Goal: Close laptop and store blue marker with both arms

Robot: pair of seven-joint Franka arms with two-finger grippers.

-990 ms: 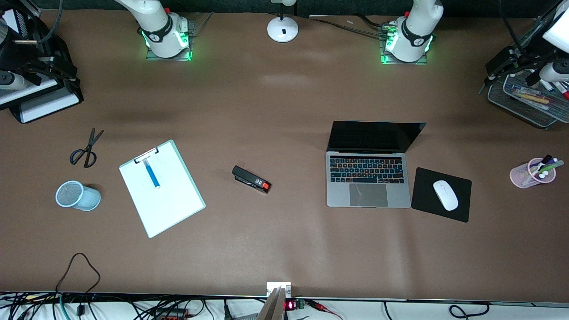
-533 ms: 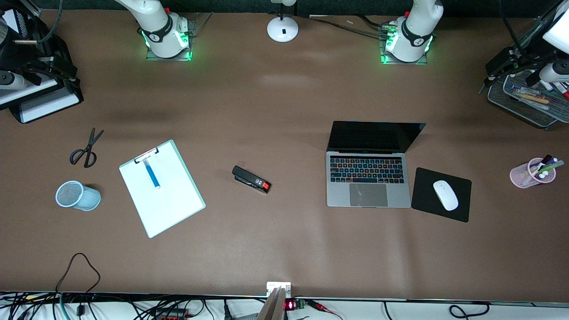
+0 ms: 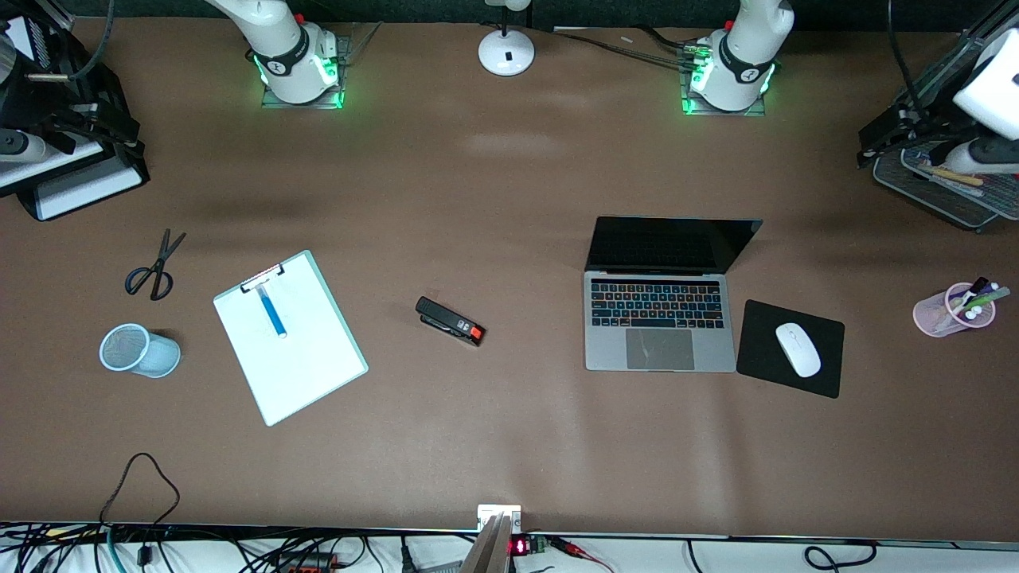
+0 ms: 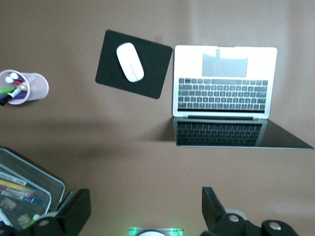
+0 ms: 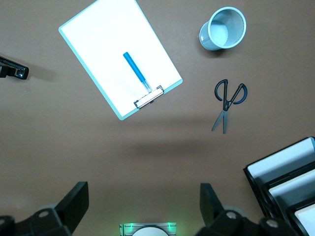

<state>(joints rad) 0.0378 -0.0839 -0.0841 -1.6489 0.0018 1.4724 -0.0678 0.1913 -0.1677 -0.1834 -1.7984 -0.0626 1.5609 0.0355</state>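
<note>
On the brown table [image 3: 509,199], w/ both my arms held high, here's what I see, big stuff first. The laptop [image 3: 659,330] sits open toward my left arm's end, keyboard facing the front cam, black screen [image 3: 673,243] tilted up; it shows too in my left wrist cam [image 4: 224,91]. Just beside it, further toward the left arm's end, a black mouse pad [image 3: 790,348] w/ a white mouse [image 3: 798,349] on it.

Toward my right arm's end lies the white clipboard [image 3: 298,354], angled, and the blue marker [image 3: 273,311] rests right on its sheet, whitish end up by the clip. Same marker in the right wrist cam [image 5: 136,72], on the clipboard [image 5: 106,44].

My left gripper [image 4: 146,209] hangs up over the table's edge at the left arm's end, above a mesh tray [image 3: 947,195] of pens; fingers [image 4: 75,211] spread wide apart, nothing between. My right gripper [image 5: 143,204] hangs over the paper trays [image 3: 76,187] at the right arm's end, fingers [image 5: 74,200] also wide apart, empty.

Smaller bits: pale blue mesh cup [image 3: 140,350] standing upright near the clipboard, pink pen cup [image 3: 954,310] near the left arm's end, black stapler [image 3: 450,321] w/ a red tip between clipboard and laptop, black scissors [image 3: 154,267] just farther from the front cam than the mesh cup.
</note>
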